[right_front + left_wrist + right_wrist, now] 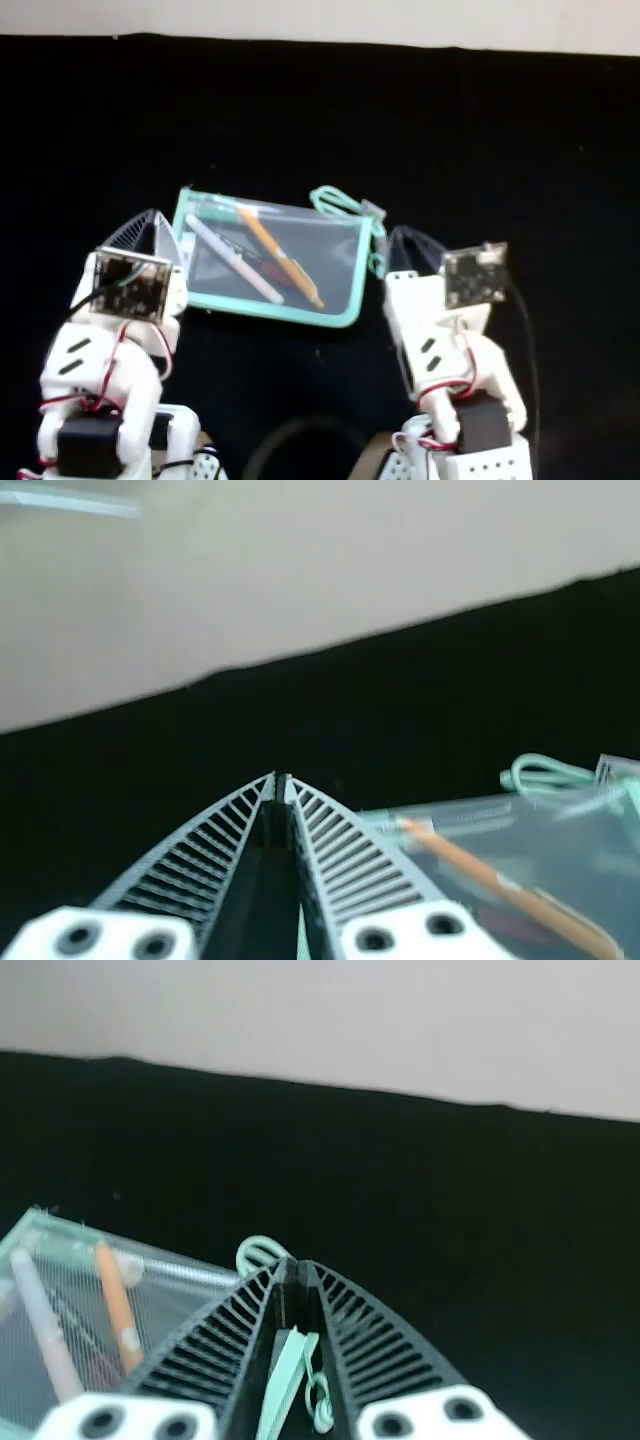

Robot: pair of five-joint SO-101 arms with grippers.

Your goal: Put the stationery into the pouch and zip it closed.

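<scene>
With pens (280, 258) inside the clear pouch (335, 265) mid-table, brace its end using left gripper (278, 778), closed and empty; recheck right gripper (287, 1260), closed over mint strap (285, 1370) with hold unclear, before zipping shut

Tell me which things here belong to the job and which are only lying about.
Job: pouch, orange pen, white pen, mint cord, left gripper, right gripper.
Not part of it: black table cover, pale wall behind.
</scene>
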